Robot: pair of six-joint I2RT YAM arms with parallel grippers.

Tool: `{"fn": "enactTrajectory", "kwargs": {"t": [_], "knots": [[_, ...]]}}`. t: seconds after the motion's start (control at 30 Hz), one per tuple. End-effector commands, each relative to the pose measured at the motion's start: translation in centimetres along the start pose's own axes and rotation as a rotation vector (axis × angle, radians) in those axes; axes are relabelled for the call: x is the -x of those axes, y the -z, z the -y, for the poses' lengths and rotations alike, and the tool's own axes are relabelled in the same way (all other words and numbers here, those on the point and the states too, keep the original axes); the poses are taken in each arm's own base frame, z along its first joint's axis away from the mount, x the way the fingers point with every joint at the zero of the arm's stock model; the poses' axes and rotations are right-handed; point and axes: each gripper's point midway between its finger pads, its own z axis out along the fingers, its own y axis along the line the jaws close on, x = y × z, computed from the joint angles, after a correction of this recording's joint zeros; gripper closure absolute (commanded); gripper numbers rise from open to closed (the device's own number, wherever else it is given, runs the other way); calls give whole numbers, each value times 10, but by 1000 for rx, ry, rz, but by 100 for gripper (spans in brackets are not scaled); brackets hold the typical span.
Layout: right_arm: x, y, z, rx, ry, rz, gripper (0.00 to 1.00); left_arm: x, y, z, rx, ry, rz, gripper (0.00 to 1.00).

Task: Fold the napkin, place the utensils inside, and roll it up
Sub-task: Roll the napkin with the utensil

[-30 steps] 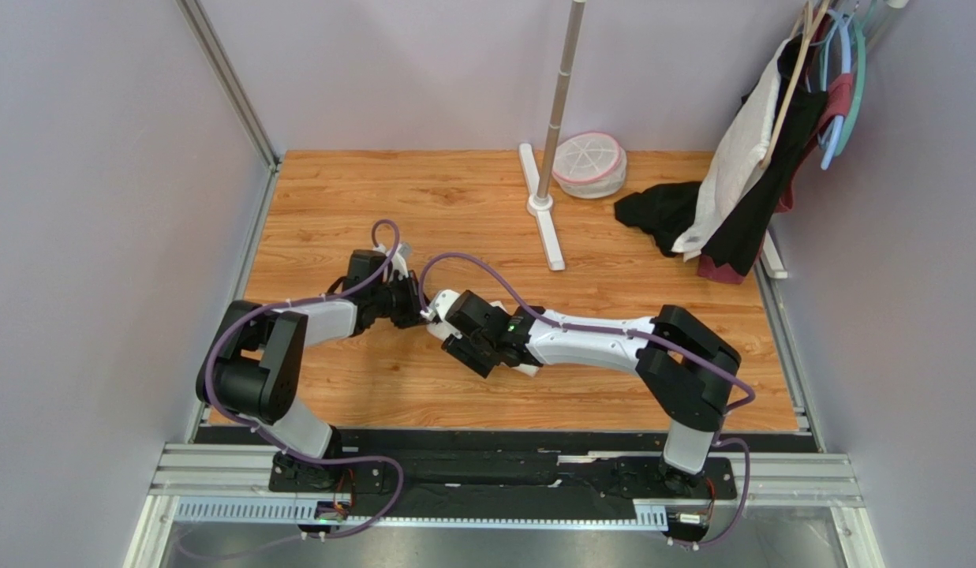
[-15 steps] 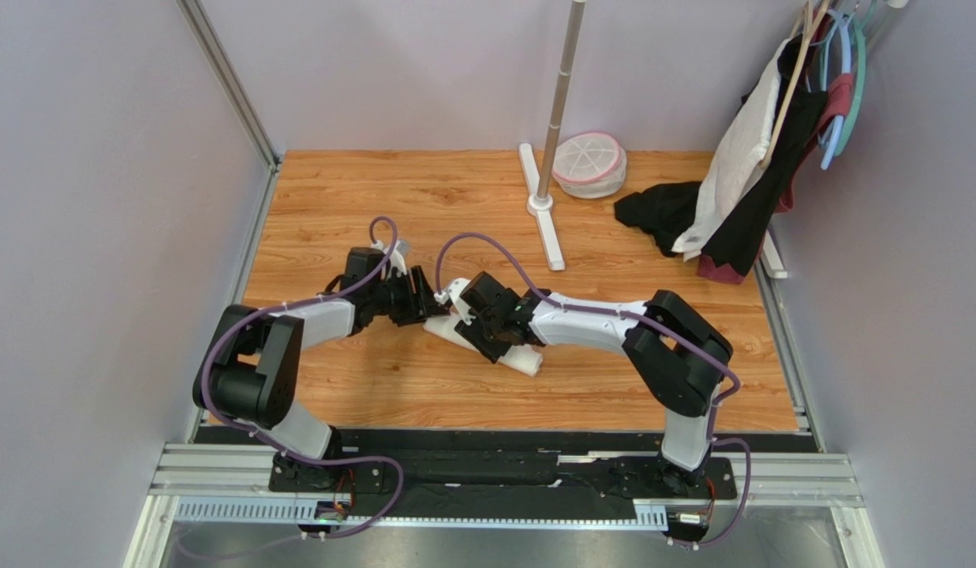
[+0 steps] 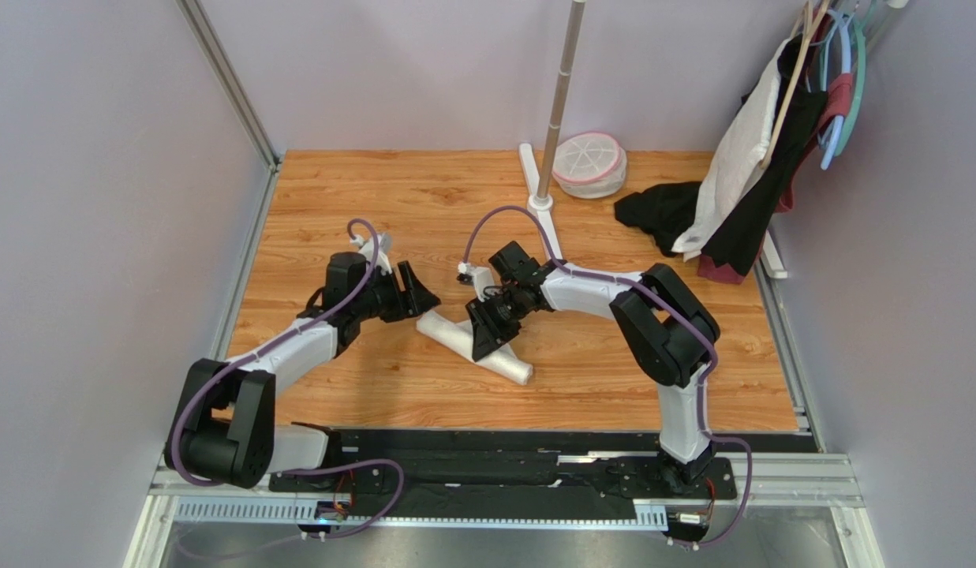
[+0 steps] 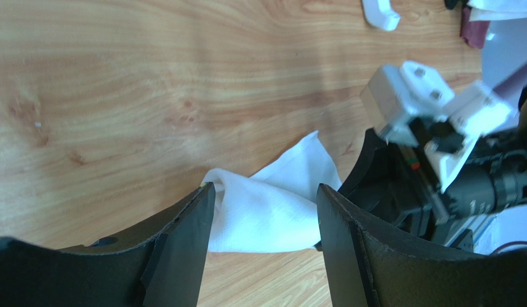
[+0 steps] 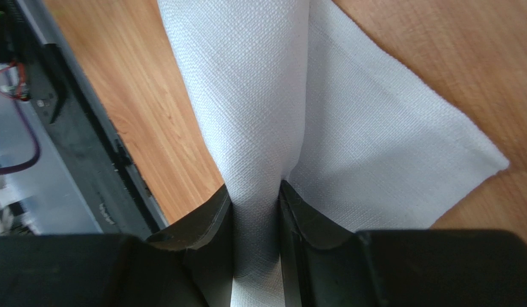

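Right wrist view: my right gripper clamps the rolled cream-white soft cloth napkin, its loose flap beside those jaws, while my left gripper gapes just short of its end; light and limp, it wants gripping across the roll.

The napkin is a white woven cloth rolled into a slim tube. It lies diagonally on the table, one triangular corner flap loose.
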Motion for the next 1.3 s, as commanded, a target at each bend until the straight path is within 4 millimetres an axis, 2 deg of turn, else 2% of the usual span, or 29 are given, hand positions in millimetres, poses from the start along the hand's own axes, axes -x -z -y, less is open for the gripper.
{"fn": "enactTrajectory", "kwargs": {"t": [0.0,0.23,0.3,0.33,0.4,0.43,0.47,0.5,0.53,0.57,0.63,0.67,0.73,0.77,0.83,0.9,0.93,0.97,1.0,1.03,1.07,1.13,1.17,1.23,1.27], "knots": [[-24,-12,-12,157,-120,-105,69,-13,1,-11,18,-21,-8,32],[-27,-18,-9,219,-170,-122,68,-21,-3,-17,18,-13,-13,32],[-28,-18,-7,214,-181,-124,68,-25,-7,-17,-2,-9,-32,37],[-27,-18,-8,216,-181,-121,67,-28,-7,-14,-20,-6,-44,45],[-23,-15,-7,218,-187,-108,58,-33,-10,-17,-20,9,-65,57],[-21,-13,-9,222,-183,-99,54,-35,-10,-16,-26,13,-73,69],[-17,-10,-10,218,-177,-89,47,-38,-11,-18,-24,15,-84,75],[-14,-7,-8,207,-178,-78,45,-40,-12,-19,-20,19,-91,80],[-8,0,-12,202,-165,-61,43,-41,-13,-19,-19,21,-96,90],[-4,4,-12,188,-159,-49,37,-43,-14,-22,-13,24,-105,94],[2,15,-12,150,-152,-31,35,-43,-15,-23,-8,27,-114,100],[12,25,-11,101,-128,2,34,-43,-15,-23,-4,29,-117,100],[20,36,-3,1,-105,38,33,-42,-18,-26,12,32,-121,100],[29,50,-8,-32,-71,83,32,-42,-18,-28,19,31,-126,100],[38,61,-2,-145,-30,134,32,-42,-21,-30,36,38,-141,100],[40,70,-15,-201,62,174,32,-42,-23,-32,45,44,-155,100],[44,72,-10,-282,95,204,32,-42,-25,-33,49,50,-162,100],[42,67,-22,-301,167,203,32,-42,-26,-34,52,53,-168,100],[38,68,-27,-326,205,214,32,-41,-27,-34,55,54,-173,100],[43,68,-28,-375,246,244,32,-42,-29,-35,59,59,-181,100],[38,60,-41,-377,307,237,32,-43,-29,-36,65,63,-188,100],[36,54,-41,-440,372,241,32,-43,-31,-38,71,64,-194,100],[32,47,-48,-445,407,231,32,-43,-31,-38,74,67,-200,100],[32,41,-42,-514,450,224,33,-43,-32,-39,76,67,-203,100],[31,36,-45,-519,474,218,33,-44,-32,-39,77,68,-208,100]]}}
